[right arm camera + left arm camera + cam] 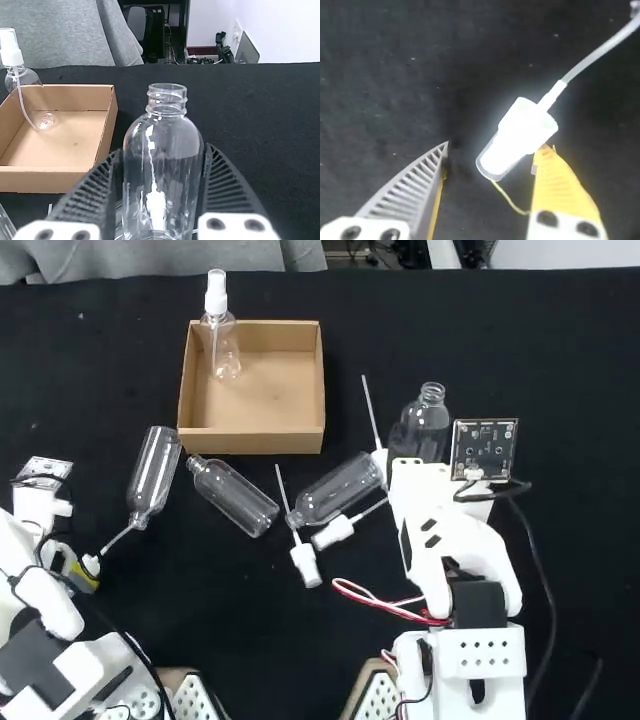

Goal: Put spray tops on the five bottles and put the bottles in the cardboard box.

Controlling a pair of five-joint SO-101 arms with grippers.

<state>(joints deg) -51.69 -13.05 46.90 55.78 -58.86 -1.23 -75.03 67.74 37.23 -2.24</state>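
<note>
uncapped bottle [160, 170] in right hand [162, 150]

Setting: office or lab room. Black cloth-covered table [560, 340] carries white robot arms [455, 560]. Beyond its far edge stand a dark office chair [150, 19], floor cables [200, 59] and a white wall [280, 25].

The high view looks down over the black cloth table [560, 350]; the right wrist view faces level across it, sharing the brown cardboard box [250, 440] (left wrist: close on cloth).
</note>
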